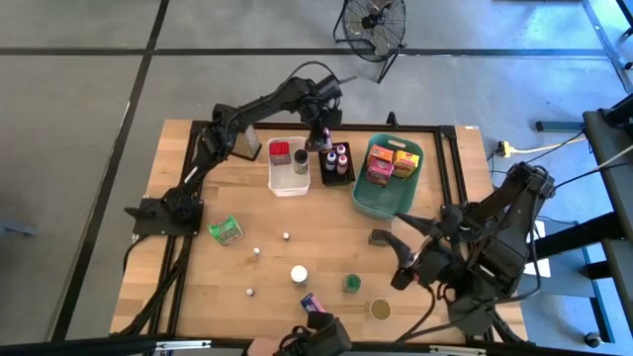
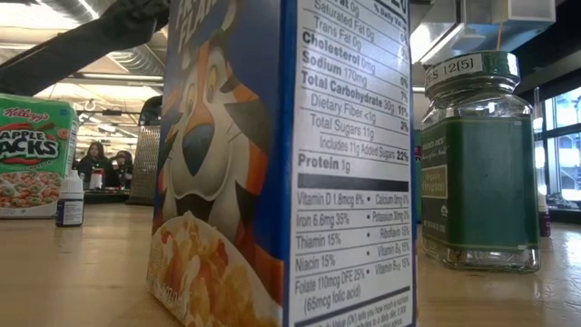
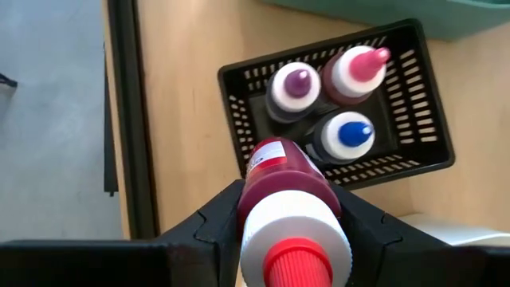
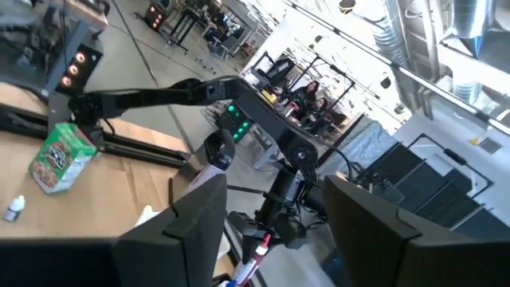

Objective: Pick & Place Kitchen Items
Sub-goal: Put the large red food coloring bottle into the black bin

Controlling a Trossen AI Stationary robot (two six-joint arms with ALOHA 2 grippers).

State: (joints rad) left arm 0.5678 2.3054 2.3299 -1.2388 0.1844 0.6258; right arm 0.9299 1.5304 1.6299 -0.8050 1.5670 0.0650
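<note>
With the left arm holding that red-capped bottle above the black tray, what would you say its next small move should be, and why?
Probably lower it into the free corner of the black tray. The left pincer grips the red-capped bottle just above it, and three bottles already stand there: purple cap, pink cap and blue cap.

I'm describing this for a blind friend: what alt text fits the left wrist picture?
The left gripper grips a red-capped bottle of dark red liquid above a black tray holding three bottles, capped purple, pink and blue, on the wooden table.
</note>
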